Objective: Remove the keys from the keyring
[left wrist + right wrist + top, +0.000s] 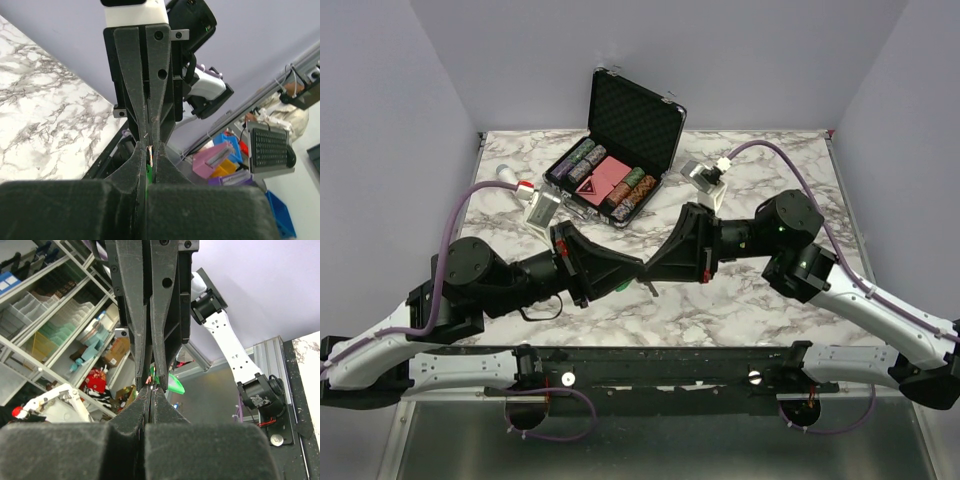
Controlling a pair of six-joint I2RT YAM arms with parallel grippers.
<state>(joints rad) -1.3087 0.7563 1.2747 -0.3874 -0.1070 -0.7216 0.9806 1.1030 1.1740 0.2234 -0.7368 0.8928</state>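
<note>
Left end effector: fingers pressed together with only a thin slit between them. In the left wrist view a green sliver sits in that slit, so it pinches the keys.
Right end effector: fingers closed flat against each other, tip to tip with the left one. What it has hold of, if anything, is too small to tell.
Keys: one small bright green piece and a grey metal one, raised off the table, at the point where the two sets of tips meet. From above the green one shows at 8 o'clock of the meeting point.
Keyring: only a thin glint of metal right between the opposing tips. Its shape cannot be made out.
Arms: both reach inward from the near edge and meet over the middle of the marble top.
Chip case: open, lid upright, at 12 o'clock of the meeting point, well apart from it.
Poker chips: in rows inside the case.
</note>
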